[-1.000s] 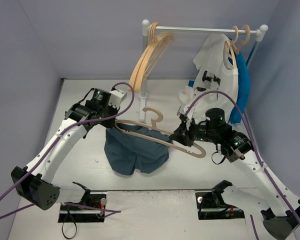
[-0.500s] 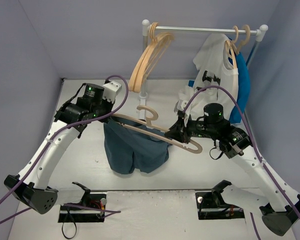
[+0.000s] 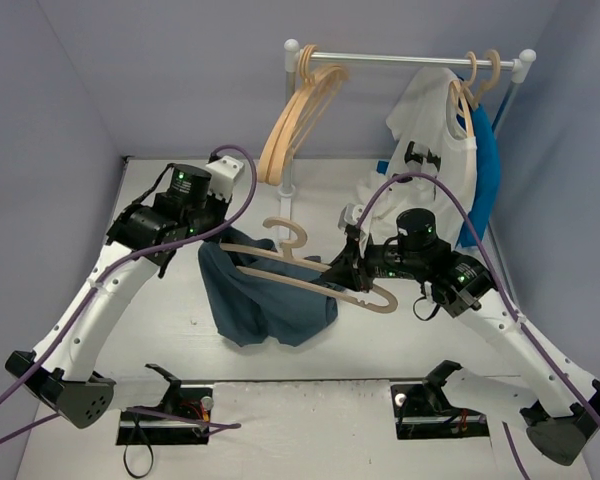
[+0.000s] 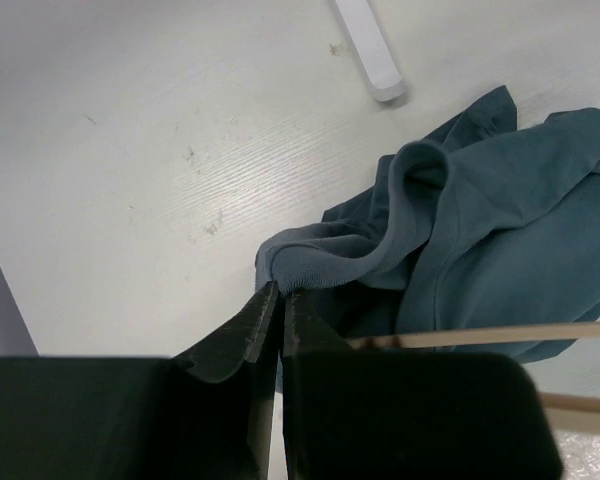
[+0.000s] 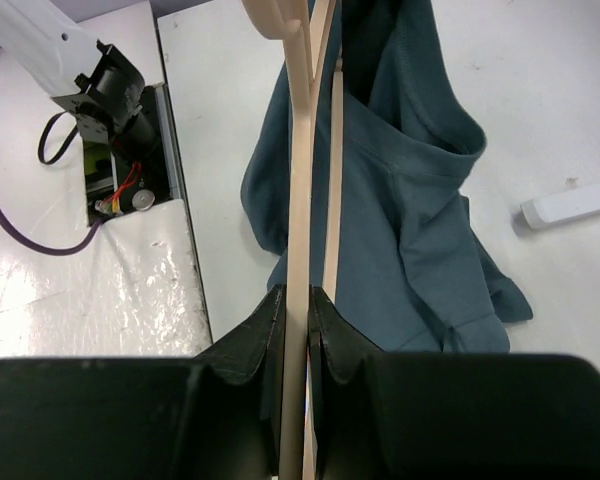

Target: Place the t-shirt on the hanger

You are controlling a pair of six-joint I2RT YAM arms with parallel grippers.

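Observation:
The dark slate-blue t-shirt (image 3: 272, 302) hangs bunched from my left gripper (image 3: 214, 236), its lower part on the table. The left gripper (image 4: 278, 292) is shut on the t-shirt's (image 4: 500, 200) ribbed edge. The pale wooden hanger (image 3: 310, 275) is held level above the table, hook up. Its left end reaches the shirt's held edge, and its bar (image 4: 500, 332) runs into the dark opening of the cloth. My right gripper (image 3: 342, 272) is shut on the hanger's right arm. In the right wrist view the jaws (image 5: 297, 300) clamp the hanger's arm (image 5: 298, 180), with the t-shirt (image 5: 400, 210) beyond.
A garment rack (image 3: 400, 60) stands at the back with spare wooden hangers (image 3: 295, 120), a white printed t-shirt (image 3: 430, 120) and a bright blue garment (image 3: 486, 170). Its white foot (image 4: 365, 45) lies near the shirt. Purple cables loop over both arms.

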